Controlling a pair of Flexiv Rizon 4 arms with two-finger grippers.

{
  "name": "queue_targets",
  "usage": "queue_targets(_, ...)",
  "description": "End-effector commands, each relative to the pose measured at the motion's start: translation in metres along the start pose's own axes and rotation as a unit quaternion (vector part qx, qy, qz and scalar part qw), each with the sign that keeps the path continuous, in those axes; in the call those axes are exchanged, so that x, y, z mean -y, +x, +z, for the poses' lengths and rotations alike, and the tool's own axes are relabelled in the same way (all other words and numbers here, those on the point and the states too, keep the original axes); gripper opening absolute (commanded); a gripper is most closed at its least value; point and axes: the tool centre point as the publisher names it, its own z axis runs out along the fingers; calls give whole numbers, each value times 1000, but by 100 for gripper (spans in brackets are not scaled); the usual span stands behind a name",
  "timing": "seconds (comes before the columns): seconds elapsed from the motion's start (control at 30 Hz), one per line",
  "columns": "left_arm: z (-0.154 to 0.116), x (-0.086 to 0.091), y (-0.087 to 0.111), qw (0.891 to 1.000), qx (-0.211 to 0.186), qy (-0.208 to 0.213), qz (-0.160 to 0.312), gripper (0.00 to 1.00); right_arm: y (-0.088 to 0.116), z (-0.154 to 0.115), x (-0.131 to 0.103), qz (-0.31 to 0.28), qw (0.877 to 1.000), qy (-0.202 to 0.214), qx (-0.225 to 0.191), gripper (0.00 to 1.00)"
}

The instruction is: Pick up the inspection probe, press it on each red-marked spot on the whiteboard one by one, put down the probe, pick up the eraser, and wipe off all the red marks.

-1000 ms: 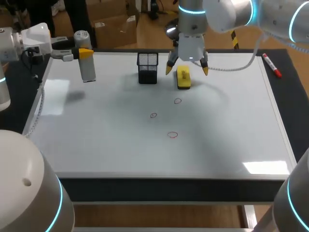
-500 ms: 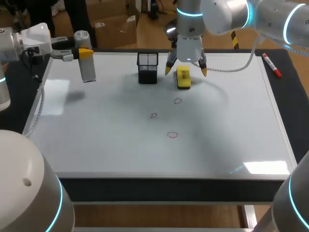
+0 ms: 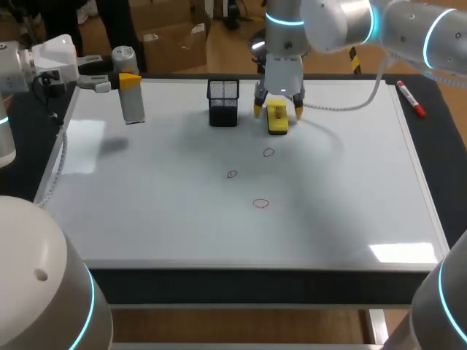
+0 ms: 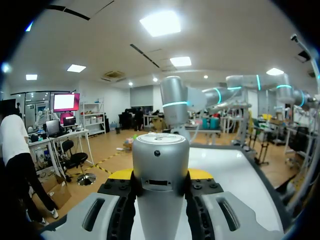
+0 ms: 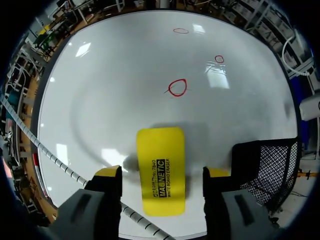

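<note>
Right fingers (image 3: 258, 111) lower, astride one eraser (image 3: 276, 117)

The probe (image 4: 160, 152), a grey cylinder with a flat top, stands upright between the left gripper's (image 4: 160, 175) fingers, clamped from both sides, with a yellow tip showing at each flank. Ahead of it lies the whiteboard (image 4: 235, 175). The right arm (image 4: 172, 100), with a cyan ring, stands over its far part.

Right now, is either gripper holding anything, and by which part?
The left gripper is shut on the silver cylindrical probe, gripping its upper body. The right gripper holds nothing: it straddles the yellow rectangular eraser, open, without touching it.
</note>
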Motion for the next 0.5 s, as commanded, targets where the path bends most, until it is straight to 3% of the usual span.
queue_targets(0.03, 0, 1, 1, 1000, 1, 0, 0, 0, 3, -3, -2, 2, 1000, 4, 9, 0)
queue_targets(0.27, 0, 1, 1, 1000, 1, 0, 0, 0, 13, -13, -2, 29, 999, 16, 9, 0)
queue_targets(0.5, 0, 1, 1, 1000, 1, 0, 0, 0, 44, -50, -4, 130, 990, 56, 9, 0)
